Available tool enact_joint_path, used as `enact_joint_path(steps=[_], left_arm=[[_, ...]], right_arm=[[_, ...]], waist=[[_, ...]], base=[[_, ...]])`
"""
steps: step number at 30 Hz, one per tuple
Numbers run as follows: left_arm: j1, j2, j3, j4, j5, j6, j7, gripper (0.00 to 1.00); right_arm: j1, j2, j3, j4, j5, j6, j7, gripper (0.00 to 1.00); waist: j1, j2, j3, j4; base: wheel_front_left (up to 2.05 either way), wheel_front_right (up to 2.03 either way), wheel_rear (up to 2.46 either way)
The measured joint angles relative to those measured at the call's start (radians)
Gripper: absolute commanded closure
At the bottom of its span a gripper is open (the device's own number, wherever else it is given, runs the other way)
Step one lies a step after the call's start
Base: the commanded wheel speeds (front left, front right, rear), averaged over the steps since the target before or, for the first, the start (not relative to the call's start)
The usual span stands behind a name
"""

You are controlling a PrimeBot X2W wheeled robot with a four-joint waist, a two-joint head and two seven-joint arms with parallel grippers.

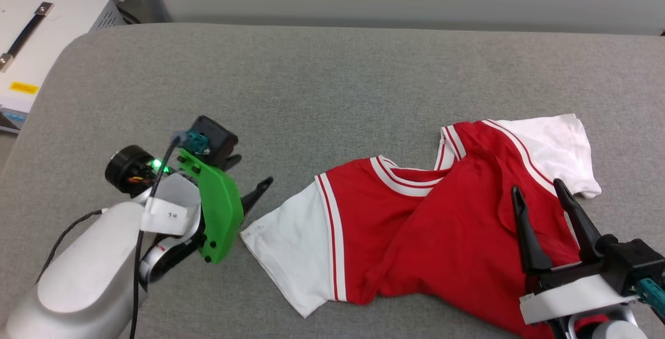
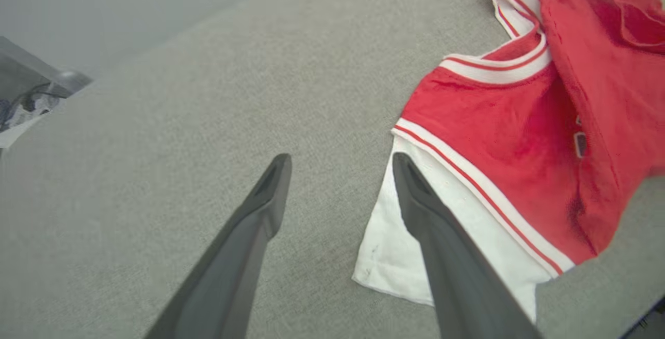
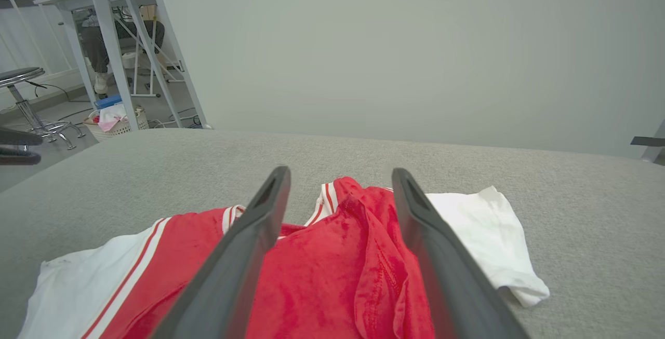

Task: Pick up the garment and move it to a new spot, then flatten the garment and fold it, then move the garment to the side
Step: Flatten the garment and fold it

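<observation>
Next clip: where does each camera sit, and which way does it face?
Head: high up, looking down at the jersey on the grey surface; left tool and right tool show.
Left wrist: behind the open left tool, facing the jersey's white sleeve.
Right wrist: behind the open right tool, low over the jersey, facing the wall.
All three share the jersey.

Grey padded surface (image 1: 332, 69), pale wall (image 3: 389, 43)
</observation>
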Motion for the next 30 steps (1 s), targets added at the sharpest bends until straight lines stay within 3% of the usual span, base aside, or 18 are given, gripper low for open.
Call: enact_joint_path(steps=[3, 8, 24, 26, 30], left_arm=[[-0.029, 0.038, -0.077, 0.002, -0.084, 0.0, 0.1, 0.0], [-0.072, 0.078, -0.2, 0.028, -0.165, 0.0, 0.177, 0.0], [-0.179, 0.092, -0.484, 0.192, -0.254, -0.005, 0.121, 0.0], [-0.193, 0.093, -0.509, 0.199, -0.256, -0.005, 0.106, 1.0], [-0.218, 0.093, -0.544, 0.233, -0.261, -0.004, 0.044, 1.0]], right_arm=[[-0.023, 0.0, 0.014, 0.016, 0.0, 0.0, -0.007, 0.0], [-0.06, -0.001, 0.029, 0.036, 0.0, 0.0, -0.008, 0.0], [-0.116, 0.0, 0.058, 0.07, 0.0, 0.0, -0.016, 0.0], [-0.117, 0.0, 0.059, 0.076, 0.001, 0.0, -0.016, 0.0], [-0.117, 0.0, 0.061, 0.086, 0.001, 0.0, -0.017, 0.0]], waist=[[0.0, 0.0, 0.016, -0.014], [0.0, 0.0, 0.045, -0.039], [0.0, 0.0, 0.126, -0.096], [0.0, 0.0001, 0.125, -0.097], [0.0, 0.0, 0.112, -0.096]], base=[[0.0, 0.0, 0.0], [0.0, 0.0, 0.0], [0.0, 0.0, 0.0], [0.0, 0.0, 0.0], [0.0, 0.0, 0.0]])
